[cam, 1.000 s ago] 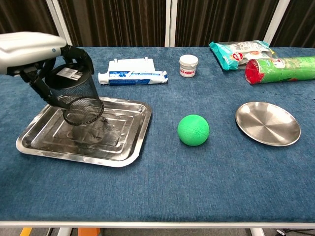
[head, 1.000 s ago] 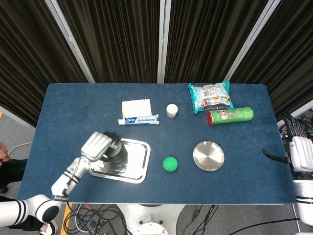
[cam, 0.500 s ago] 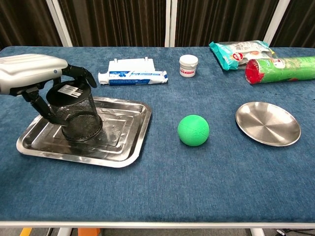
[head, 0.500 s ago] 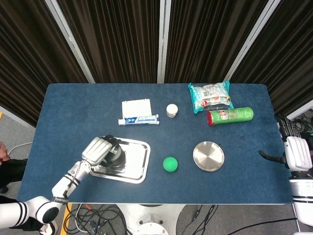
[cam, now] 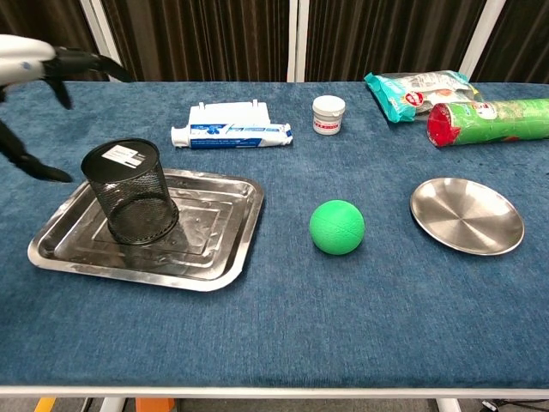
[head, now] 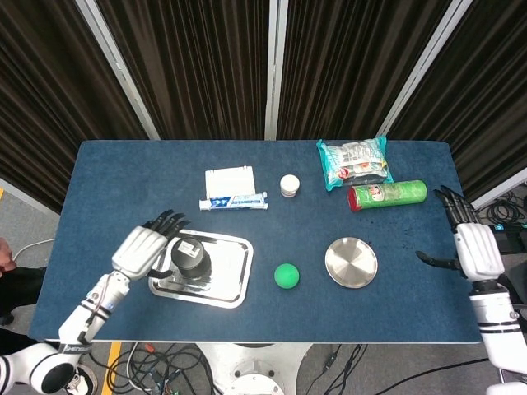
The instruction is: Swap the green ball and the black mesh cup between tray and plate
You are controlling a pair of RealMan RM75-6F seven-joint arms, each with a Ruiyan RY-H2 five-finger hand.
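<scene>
The black mesh cup [cam: 129, 190] stands upside down on the steel tray [cam: 219, 249], in its left part, with a white label on the top. The left hand [head: 142, 246] hovers just beside the cup, at its 9 o'clock in the head view, with the fingers spread wide and holding nothing. The green ball [cam: 337, 227] lies on the blue tablecloth [cam: 283, 335], between the tray and the round steel plate [cam: 466, 215], and it touches neither. The right hand [head: 472, 247] is at the table's right edge, at 3 o'clock from the plate and well apart from it; its fingers are spread and it holds nothing. At 1 o'clock from the tray lies a toothpaste tube [cam: 232, 135], and at 1 to 2 o'clock a small white jar [cam: 328, 114]. Beyond the plate lie a snack bag [cam: 416, 93] and a green chip can [cam: 489, 120] on its side.
</scene>
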